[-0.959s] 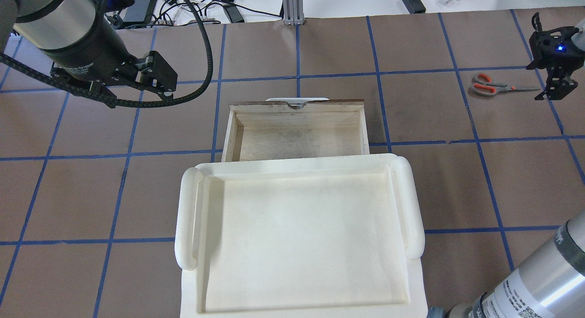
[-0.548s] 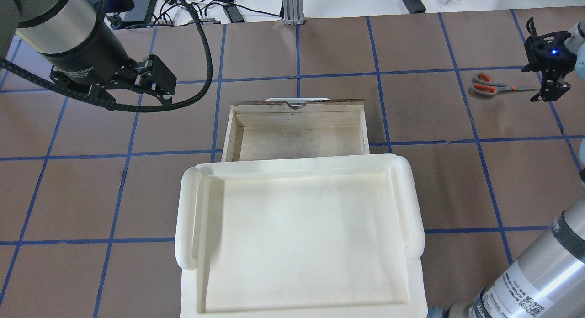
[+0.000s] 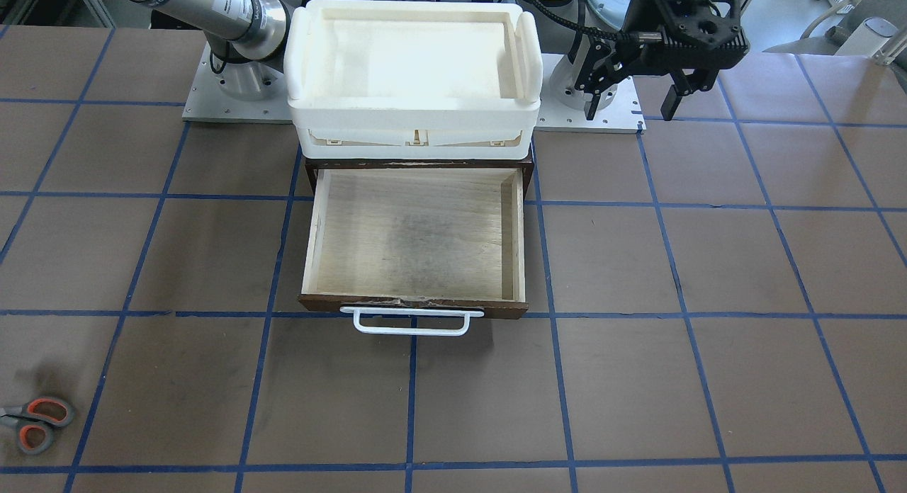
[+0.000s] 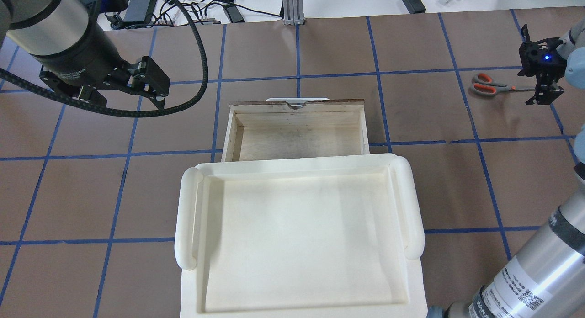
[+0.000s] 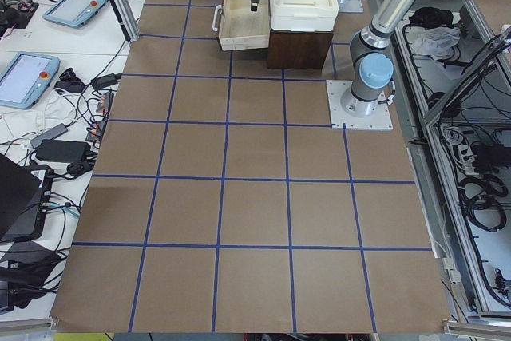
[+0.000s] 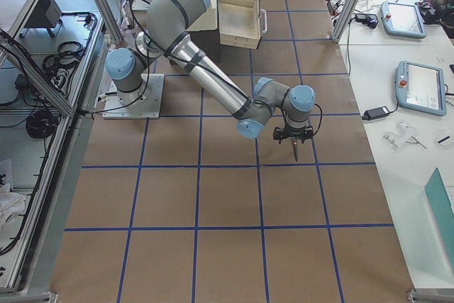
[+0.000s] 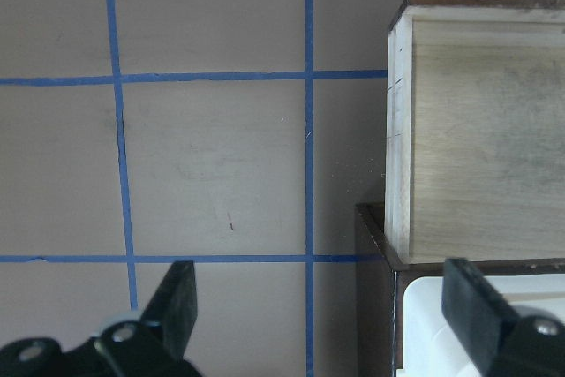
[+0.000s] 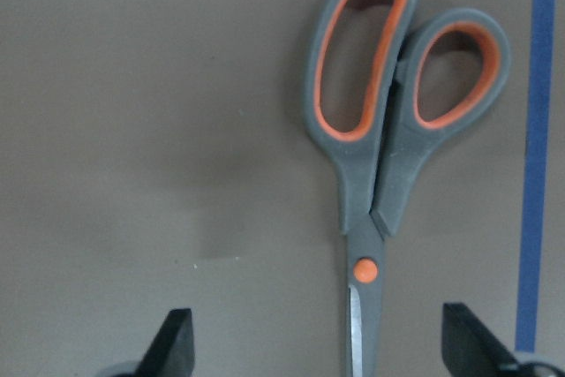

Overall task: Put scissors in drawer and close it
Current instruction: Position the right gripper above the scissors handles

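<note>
The right gripper point(image 4: 544, 95), jaws apart, has closed in over the blade end of the scissors point(image 4: 491, 86), so a grasp looks next, while the drawer point(image 4: 297, 135) waits open.

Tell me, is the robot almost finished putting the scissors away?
Not nearly. Done: the pale wooden drawer with the dark brown front is pulled open, and empty. In hand: the right pincer hovers open over the small grey scissors with orange loops, gripping nothing. Left: grab them, drop them in the drawer, push it shut.
</note>
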